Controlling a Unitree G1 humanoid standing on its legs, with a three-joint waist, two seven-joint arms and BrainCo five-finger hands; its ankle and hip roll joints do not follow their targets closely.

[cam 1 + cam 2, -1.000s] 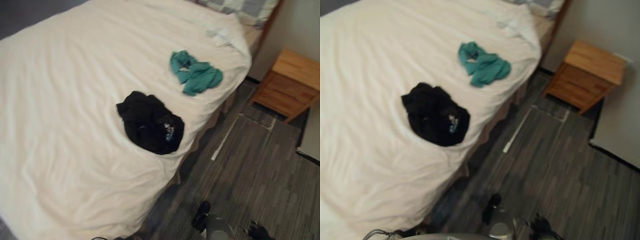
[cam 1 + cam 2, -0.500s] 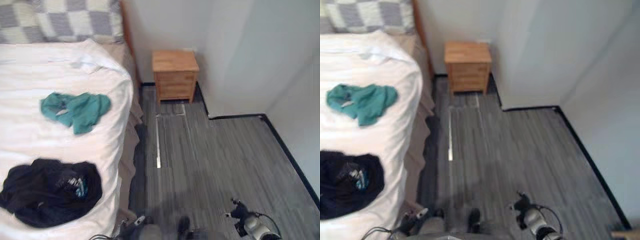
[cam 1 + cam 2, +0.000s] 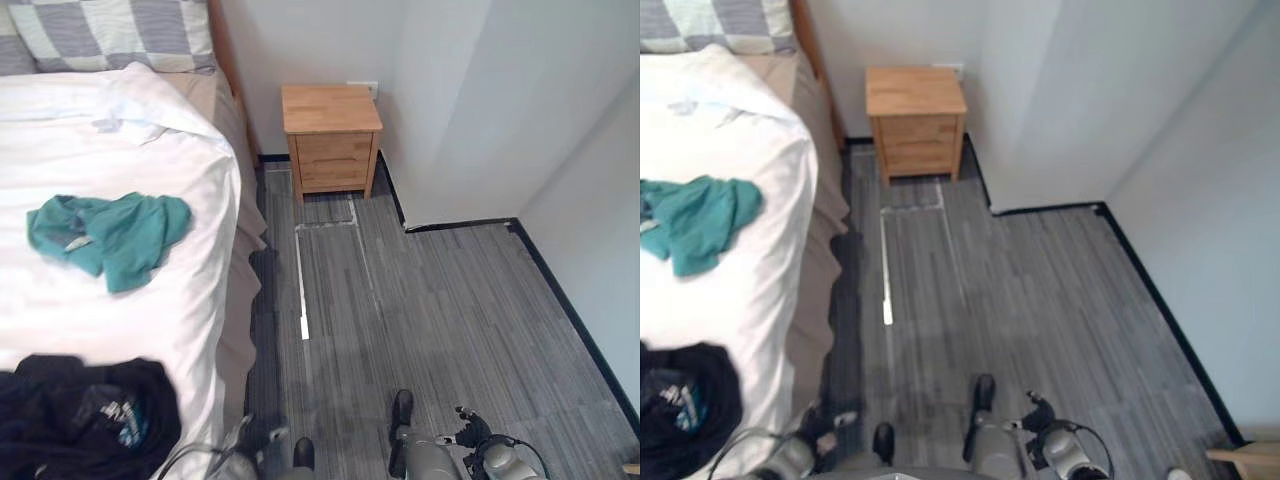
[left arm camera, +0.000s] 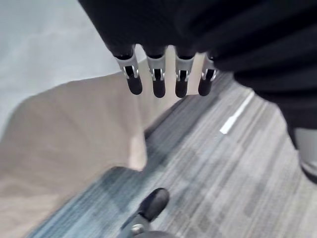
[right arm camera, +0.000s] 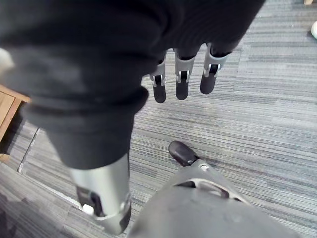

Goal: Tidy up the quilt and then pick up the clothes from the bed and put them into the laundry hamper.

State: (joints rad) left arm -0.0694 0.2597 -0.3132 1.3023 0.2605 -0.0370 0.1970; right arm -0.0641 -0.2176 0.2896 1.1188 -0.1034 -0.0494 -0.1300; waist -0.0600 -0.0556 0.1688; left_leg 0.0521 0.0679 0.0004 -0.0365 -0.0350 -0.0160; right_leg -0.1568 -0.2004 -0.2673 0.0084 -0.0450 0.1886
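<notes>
Lying crumpled on white quilt (image 3: 150,300): teal garment (image 3: 110,232), black garment (image 3: 85,420).

We hang both arms low at our sides. Our left hand (image 4: 166,74) holds its fingers (image 4: 158,82) straight and empty; our right hand (image 5: 183,74) likewise points relaxed fingers (image 5: 182,84) downward, gripping nothing.

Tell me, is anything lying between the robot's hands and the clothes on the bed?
Nothing visible does. The black garment and the teal garment lie uncovered on the white quilt, nothing on or beside them. The left hand and right hand hang empty with relaxed fingers over the grey floor beside the bed.
</notes>
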